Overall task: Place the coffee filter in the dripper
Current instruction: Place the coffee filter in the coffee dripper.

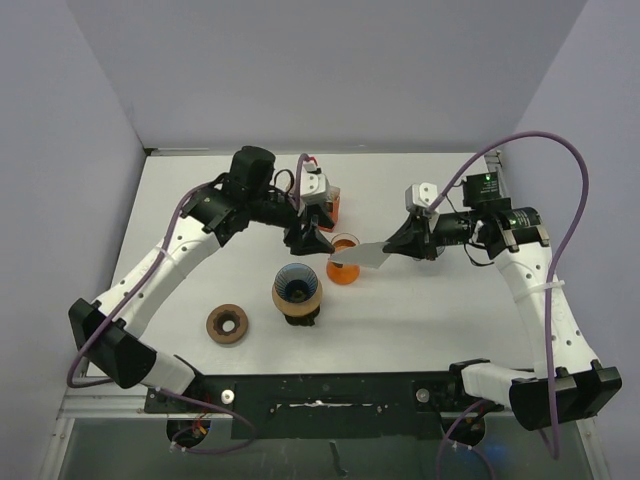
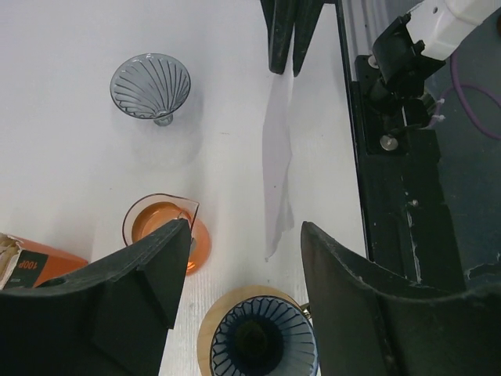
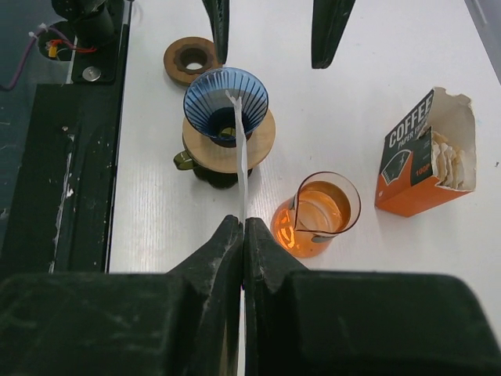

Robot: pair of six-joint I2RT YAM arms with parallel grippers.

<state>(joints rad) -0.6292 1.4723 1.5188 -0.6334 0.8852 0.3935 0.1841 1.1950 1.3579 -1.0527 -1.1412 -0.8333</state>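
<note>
— Where was the filter (image 1: 362, 257)?
— Pinched flat in the right gripper (image 3: 243, 227), whose jaws were closed tight on one edge. Its free end hung over the orange beaker (image 1: 343, 270), just right of the dripper (image 1: 298, 285) and not in it.
— And the left gripper (image 2: 244, 235)?
— Jaws spread apart, gripping nothing, just left of the filter's tip, with the box (image 1: 331, 206) beyond it.
</note>
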